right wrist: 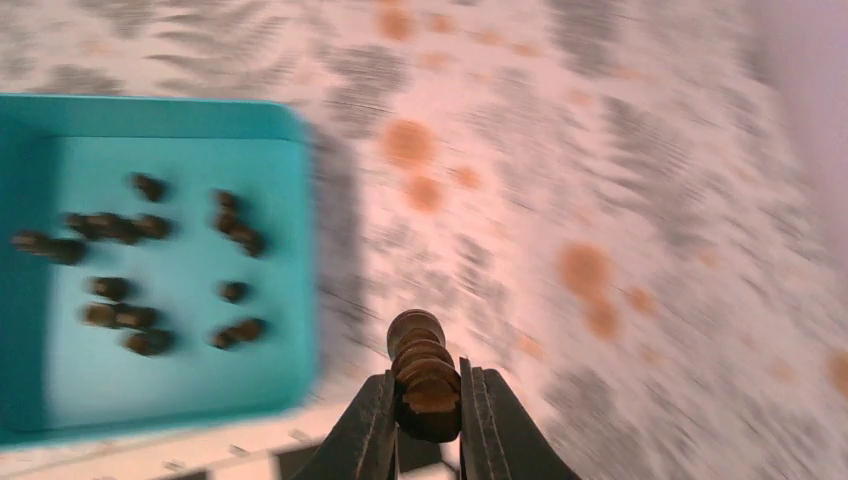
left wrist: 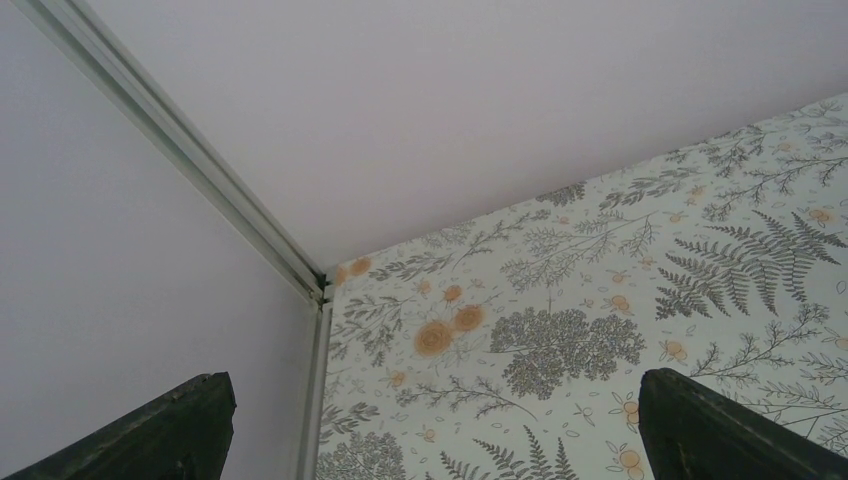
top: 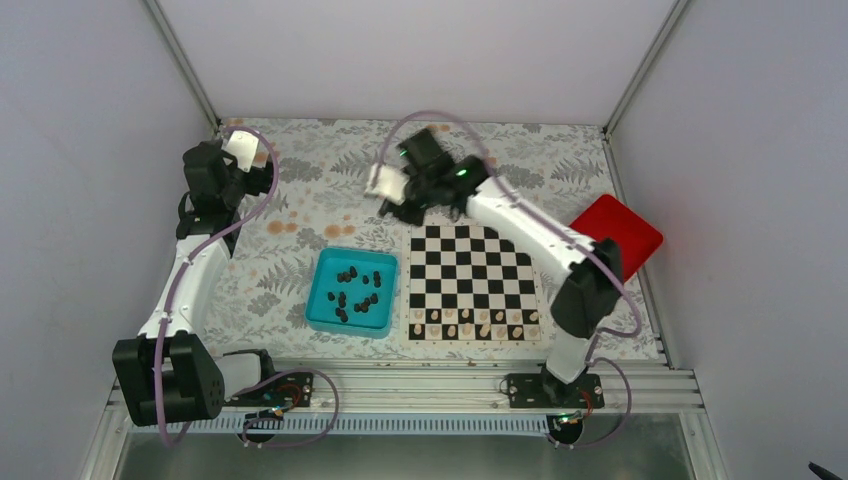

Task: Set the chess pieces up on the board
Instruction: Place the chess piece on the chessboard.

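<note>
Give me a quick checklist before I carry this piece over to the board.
1. Grip: right jaws shut on a dark piece, its head sticking out past the tips: ok.
2. Far rows of the board free: partly hidden by the right arm: cannot tell.
3. Pale pieces confined to the near rows: ok.
4. Left jaws open, empty, at the far-left corner, off the board: ok.
5. Spare dark pieces lying in the teal tray: ok.
</note>
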{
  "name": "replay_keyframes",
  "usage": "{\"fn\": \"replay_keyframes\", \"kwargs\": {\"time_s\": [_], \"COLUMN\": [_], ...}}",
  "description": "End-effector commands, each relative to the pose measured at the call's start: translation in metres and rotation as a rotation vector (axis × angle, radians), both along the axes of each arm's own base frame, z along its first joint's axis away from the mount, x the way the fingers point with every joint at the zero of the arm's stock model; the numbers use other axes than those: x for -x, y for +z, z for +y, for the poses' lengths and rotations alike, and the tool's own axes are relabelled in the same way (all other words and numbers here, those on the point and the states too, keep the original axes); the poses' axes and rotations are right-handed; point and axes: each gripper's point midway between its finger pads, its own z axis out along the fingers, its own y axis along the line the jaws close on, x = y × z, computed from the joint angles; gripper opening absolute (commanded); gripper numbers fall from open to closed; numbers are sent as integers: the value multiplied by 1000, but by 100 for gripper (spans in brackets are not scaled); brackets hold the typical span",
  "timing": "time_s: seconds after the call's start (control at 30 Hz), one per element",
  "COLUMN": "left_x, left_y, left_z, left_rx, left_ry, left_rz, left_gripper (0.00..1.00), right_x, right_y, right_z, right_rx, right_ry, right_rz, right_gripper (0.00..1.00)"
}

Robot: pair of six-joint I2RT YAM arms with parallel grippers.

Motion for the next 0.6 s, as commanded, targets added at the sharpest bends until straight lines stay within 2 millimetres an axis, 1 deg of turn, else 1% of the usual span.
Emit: {"fn": "replay_keyframes", "kwargs": {"time_s": [0.0,0.1,0.2,0.37,0.47,0.57], "left_x": [2,1,1,0,0,0], "left_y": [8,8,7,6,5,4], "left_z": [-2,-2,-2,-2,-3,-3], "left_rx": [-3,-2,-1,-2,-1,-1], "left_ry": [-18,-19,-20,-21,-22,-22], "left_rz": [-33,-33,-30,-25,-21,-20], "left_gripper": [100,100,100,100,100,100], "right_x": [-52,-82,-100,-118,-125,-129], "right_y": [16,7,-9,-42,-61,-74], "right_z": [-68,-111,-143,-180,-195,-207], "right_rx": [-9,7,22,57,70,82], "right_ry": [-176,-276,-343,-420,-445,-469], "right_rz": [-13,-14,4,43,74,89], "right_gripper": [4,4,4,4,4,4]}}
